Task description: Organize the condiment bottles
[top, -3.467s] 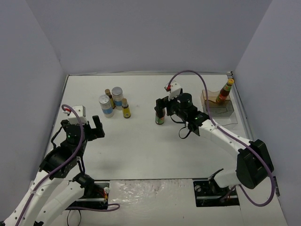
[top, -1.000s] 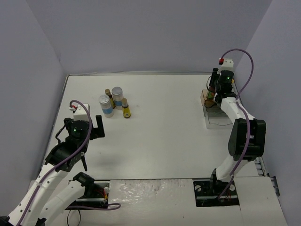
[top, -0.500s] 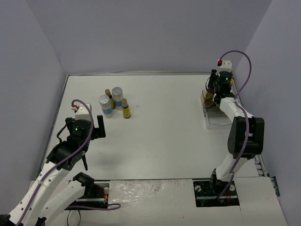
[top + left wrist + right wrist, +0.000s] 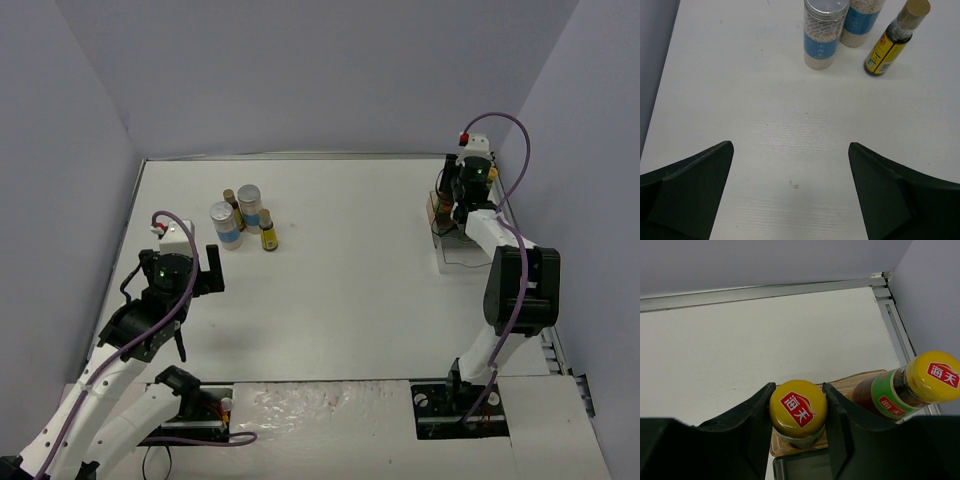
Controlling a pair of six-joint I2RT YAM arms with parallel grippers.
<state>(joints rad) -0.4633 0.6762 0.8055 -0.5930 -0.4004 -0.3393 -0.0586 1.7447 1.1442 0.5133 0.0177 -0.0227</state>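
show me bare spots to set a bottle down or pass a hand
Free: the white table's middle, between the cluster of silver-topped cylinders and dark bottles and the clear plastic tray; the strip before the left end effector. Crowded: the tray's back, where the right end effector grips one yellow-capped brown bottle beside another.
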